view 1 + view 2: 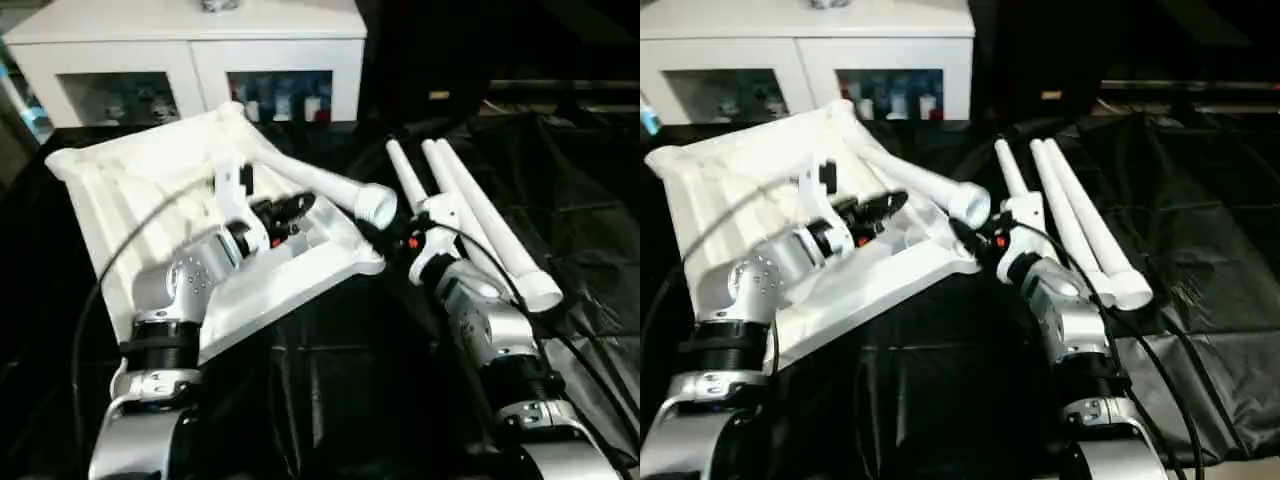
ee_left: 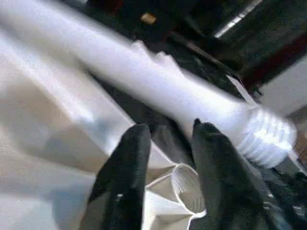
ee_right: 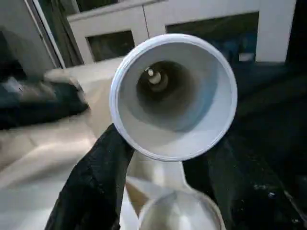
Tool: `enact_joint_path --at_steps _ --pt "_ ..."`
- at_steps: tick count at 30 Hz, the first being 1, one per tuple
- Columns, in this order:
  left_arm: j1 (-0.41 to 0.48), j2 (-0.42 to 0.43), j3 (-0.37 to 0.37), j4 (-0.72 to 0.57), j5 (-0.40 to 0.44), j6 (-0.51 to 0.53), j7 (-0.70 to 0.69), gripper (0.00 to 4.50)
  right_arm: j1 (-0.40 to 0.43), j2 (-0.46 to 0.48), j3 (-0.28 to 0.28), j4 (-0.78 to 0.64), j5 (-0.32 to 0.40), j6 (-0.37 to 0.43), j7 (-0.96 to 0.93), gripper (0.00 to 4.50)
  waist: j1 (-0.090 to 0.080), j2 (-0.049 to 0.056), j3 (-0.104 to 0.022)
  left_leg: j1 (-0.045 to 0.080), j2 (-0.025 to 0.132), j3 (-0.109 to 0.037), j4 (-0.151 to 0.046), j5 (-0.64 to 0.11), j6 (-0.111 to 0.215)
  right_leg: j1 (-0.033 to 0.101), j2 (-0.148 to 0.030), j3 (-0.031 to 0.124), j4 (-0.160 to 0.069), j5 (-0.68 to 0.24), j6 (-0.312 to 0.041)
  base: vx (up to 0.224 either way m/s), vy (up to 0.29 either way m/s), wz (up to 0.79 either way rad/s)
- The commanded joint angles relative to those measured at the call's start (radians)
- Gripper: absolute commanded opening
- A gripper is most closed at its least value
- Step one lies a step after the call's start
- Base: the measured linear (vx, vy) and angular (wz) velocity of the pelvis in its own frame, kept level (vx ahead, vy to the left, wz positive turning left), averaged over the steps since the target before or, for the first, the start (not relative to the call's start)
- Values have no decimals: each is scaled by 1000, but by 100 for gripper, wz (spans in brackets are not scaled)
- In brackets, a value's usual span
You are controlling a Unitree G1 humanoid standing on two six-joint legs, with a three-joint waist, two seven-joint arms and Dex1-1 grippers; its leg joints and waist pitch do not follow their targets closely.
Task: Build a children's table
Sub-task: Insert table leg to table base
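The white tabletop (image 1: 120,190) lies ribbed side up, tilted, on a black cloth. One white leg (image 1: 300,180) slants from its far corner out over the near right corner, its flared end (image 1: 377,205) in the air. My right gripper (image 1: 975,240) is closing just below that leg's flare; in the right wrist view the hollow end (image 3: 172,96) sits above its fingertips (image 3: 96,177). My left gripper (image 1: 298,208) hovers open over the underside beside the leg (image 2: 158,81), with a round corner socket (image 2: 187,184) below its fingers (image 2: 127,167).
Three more white legs (image 1: 480,220) lie side by side on the black cloth (image 1: 350,380) at the right, close past my right forearm. A white cabinet (image 1: 200,60) with glass fronts stands behind the tabletop. Cables run along both arms.
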Motion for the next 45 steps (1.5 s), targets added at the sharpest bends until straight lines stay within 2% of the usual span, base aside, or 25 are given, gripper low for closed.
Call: enact_joint_path --at_steps 1,2,4,5,9,14,16,19,21,22,25,26,28,30,33,37,39,45 --pt "-30 -22 33 30 -33 28 66 213 3 2 -7 -32 16 9 7 210 5 -7 -89 24 32 -19 -60 -173 95 54 -48 35 -67 -109 -236 0 0 0" --pt "-48 -50 68 60 -63 36 110 222 3 4 -9 -41 20 11 8 202 7 -6 -90 24 32 -19 -59 -169 98 55 -50 35 -68 -111 -236 0 0 0" --pt "-57 -59 84 71 -78 43 129 234 3 4 -10 -45 22 13 7 179 9 -5 -89 24 31 -19 -58 -169 100 55 -49 34 -69 -112 -238 0 0 0" --pt "-81 -85 140 92 -147 38 151 253 5 4 -9 -51 24 16 6 168 10 -7 -90 23 31 -20 -57 -171 101 56 -50 33 -69 -118 -240 0 0 0" --pt "-127 -117 231 133 -257 51 182 274 11 1 -4 -58 22 20 7 138 10 -10 -88 24 28 -19 -57 -182 101 56 -48 32 -72 -139 -238 0 0 0" --pt "-163 -130 287 196 -299 59 200 314 33 -2 10 -70 14 24 7 94 15 -13 -89 23 29 -20 -56 -160 112 56 -48 32 -72 -134 -223 0 0 0" --pt "-168 -132 285 224 -297 53 204 317 38 -1 12 -70 13 24 8 91 15 -14 -89 22 28 -20 -56 -157 114 57 -48 32 -72 -131 -223 0 0 0" --pt "-169 -141 244 298 -253 30 219 353 44 -1 18 -72 11 25 9 57 20 -10 -89 24 30 -20 -56 -157 115 56 -49 33 -73 -135 -214 0 0 0" --pt "-171 -143 233 327 -235 13 228 357 45 -1 21 -74 9 27 10 46 23 -10 -89 25 30 -21 -57 -165 112 55 -49 32 -76 -147 -208 0 0 0" --pt "-182 -147 234 393 -221 -12 251 362 48 -2 27 -82 6 30 10 37 24 -8 -88 26 30 -22 -58 -173 106 55 -47 33 -77 -148 -199 0 0 0" --pt "-193 -158 261 419 -244 -32 248 366 49 -2 29 -85 6 31 11 24 26 -8 -90 25 32 -23 -59 -175 97 58 -51 32 -75 -136 -207 0 0 0" --pt "-210 -167 298 440 -287 -51 229 368 50 -3 32 -89 7 32 13 4 25 -9 -88 26 31 -23 -60 -189 95 56 -51 32 -76 -146 -211 0 0 0" --pt "-235 -169 349 473 -341 -69 215 368 52 -5 35 -90 5 32 16 4 27 -9 -86 27 30 -22 -60 -208 85 56 -53 32 -80 -174 -216 0 0 0" --pt "-251 -163 360 500 -353 -89 200 368 54 -7 39 -88 0 30 18 4 26 -8 -87 29 32 -24 -62 -215 82 55 -52 32 -79 -173 -213 0 0 0" --pt "-266 -149 352 543 -337 -114 189 368 60 -9 45 -94 -2 30 19 4 26 -4 -87 28 32 -24 -62 -210 83 56 -53 33 -77 -159 -209 0 0 0" --pt "-252 -131 259 516 -250 -130 135 368 70 -11 51 -113 -1 35 22 4 27 -6 -89 28 34 -24 -61 -191 93 57 -54 34 -74 -121 -214 0 0 0" --pt "-241 -113 171 490 -178 -153 82 368 72 -14 57 -118 -9 29 22 4 27 -5 -88 27 36 -25 -63 -196 96 58 -55 33 -74 -125 -218 0 0 0" --pt "-241 -68 84 510 -78 -223 67 368 72 -19 69 -132 -31 16 0 4 26 -4 -88 28 34 -25 -64 -206 80 58 -54 34 -75 -139 -212 0 0 0"
